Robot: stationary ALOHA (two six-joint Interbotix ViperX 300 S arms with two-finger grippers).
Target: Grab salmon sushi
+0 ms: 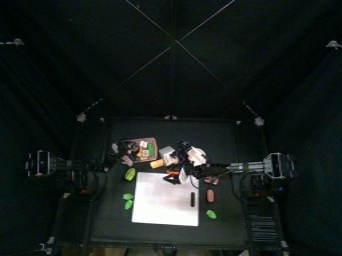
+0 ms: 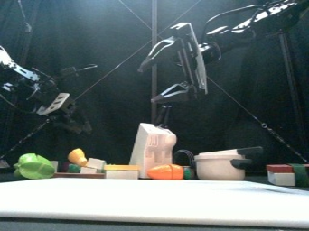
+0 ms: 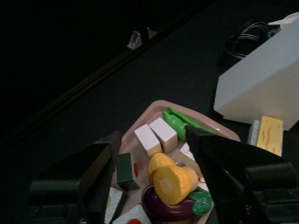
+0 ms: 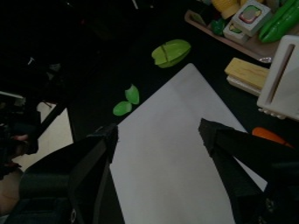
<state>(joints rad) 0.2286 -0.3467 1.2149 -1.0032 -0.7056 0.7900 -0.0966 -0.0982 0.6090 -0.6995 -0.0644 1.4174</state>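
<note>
**A:** quick q, what are the grippers doing rn?

**B:** The right gripper (image 4: 162, 131) has its jaws spread as wide as they go w/ nothing between them. It hangs over the flat white sheet (image 4: 176, 162) at the table's front-middle, not touching it. The left gripper (image 3: 158, 149) is spread wide too and also empty. It's hovering above the brownish oval tray (image 3: 229, 136) at the back-left of the table.

**A:** and the salmon sushi?

**B:** tbh I can't pick it out for sure. Best guess is a yellow-topped white block (image 2: 165, 171) lying on the table beside the tall white box (image 2: 150, 147), btw the box and the tray. Neither gripper is touching it. There's also a red-topped white block (image 2: 283, 173) at the far right, well apart from both arms.

**A:** what's in the containers?

**B:** The tray's packed:
- two white cubes (image 3: 156, 136) side by side
- a long green piece (image 3: 187, 122) at the rim
- a yellow-orange rounded piece (image 3: 176, 181)
- a purple piece (image 3: 167, 207) just beside that one
- a dark green block (image 3: 126, 171) near one jaw

Can't see inside the pot from any view.

**A:** anything loose?

**B:** That yellow-and-white block (image 3: 271, 133) sits beside the tray, near the box. There's a round light-green piece (image 4: 170, 52) left of the sheet, and two small green leaf bits (image 4: 126, 101) just off the sheet's edge.
</note>
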